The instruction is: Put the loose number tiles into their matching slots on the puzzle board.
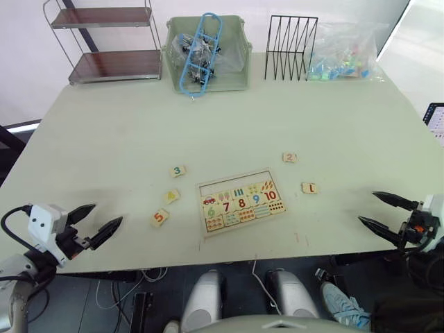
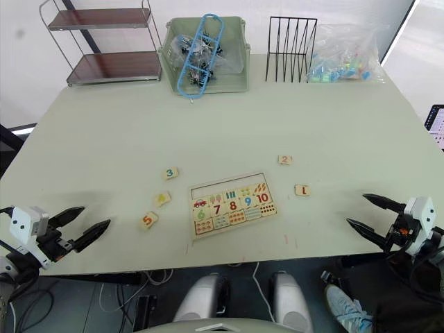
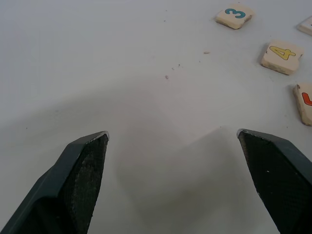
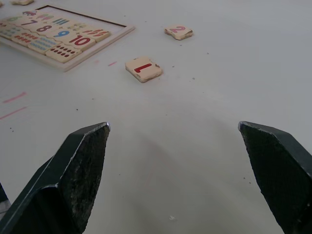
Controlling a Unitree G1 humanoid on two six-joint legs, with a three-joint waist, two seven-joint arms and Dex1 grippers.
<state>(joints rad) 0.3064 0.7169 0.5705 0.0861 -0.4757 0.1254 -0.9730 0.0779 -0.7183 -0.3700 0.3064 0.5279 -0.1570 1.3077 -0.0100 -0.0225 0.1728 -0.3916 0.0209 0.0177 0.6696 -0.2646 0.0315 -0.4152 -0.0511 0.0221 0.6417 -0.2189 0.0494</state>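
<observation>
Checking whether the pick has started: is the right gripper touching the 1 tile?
Apart. In the right wrist view the right gripper is open, with bare table between its fingertips and the 1 tile lying ahead.

We see white blocky wrist housings, a black cable looping at the left one, and tapered black fingers (image 3: pixel 85 183).

The 5 tile (image 3: pixel 304 101) is cut off by the left wrist view's edge.
</observation>
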